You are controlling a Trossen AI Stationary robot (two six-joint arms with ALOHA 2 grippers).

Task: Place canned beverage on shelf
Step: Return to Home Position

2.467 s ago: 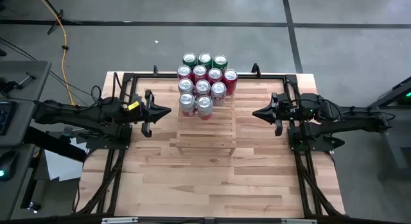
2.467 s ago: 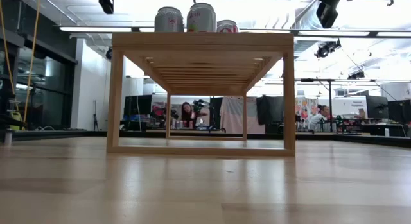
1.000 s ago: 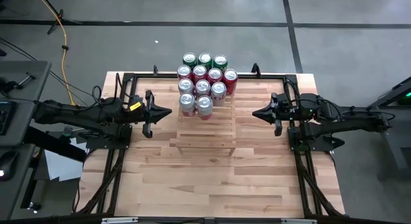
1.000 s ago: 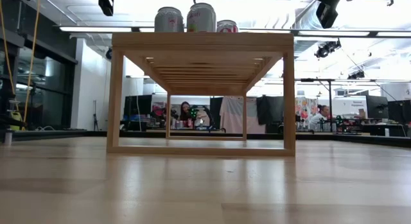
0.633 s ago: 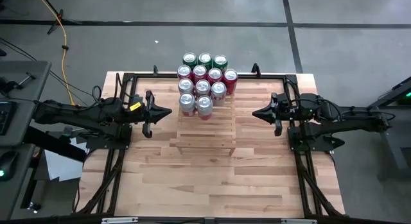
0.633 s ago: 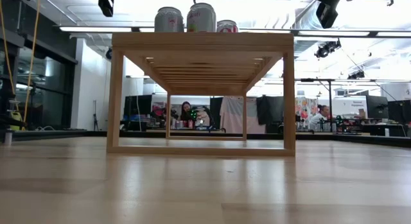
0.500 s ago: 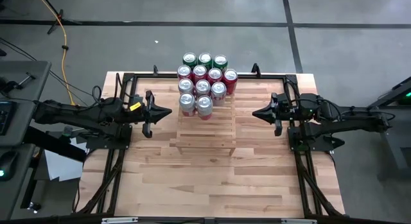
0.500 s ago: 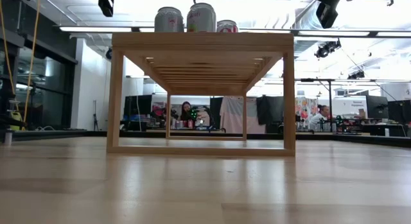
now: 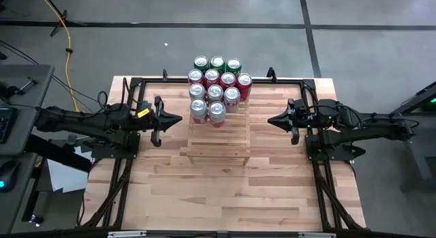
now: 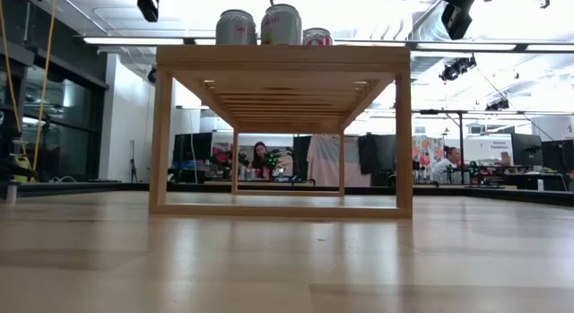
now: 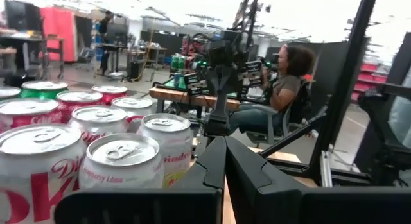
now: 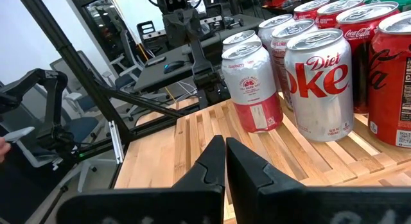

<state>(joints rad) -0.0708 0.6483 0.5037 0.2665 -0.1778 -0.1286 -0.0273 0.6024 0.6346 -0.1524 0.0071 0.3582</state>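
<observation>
Clustered upright and touching: at least 8 soda cans (image 11: 96,147). Just beside them: left gripper (image 11: 224,147), fingers pressed together. Beyond: seated person (image 11: 286,79).

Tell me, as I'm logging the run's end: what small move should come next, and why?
Likely none but parking: the left tool and right tool are shut, empty and clear of the shelf on either side, and the cans stand grouped on its far end, so nothing seems left to place.
</observation>
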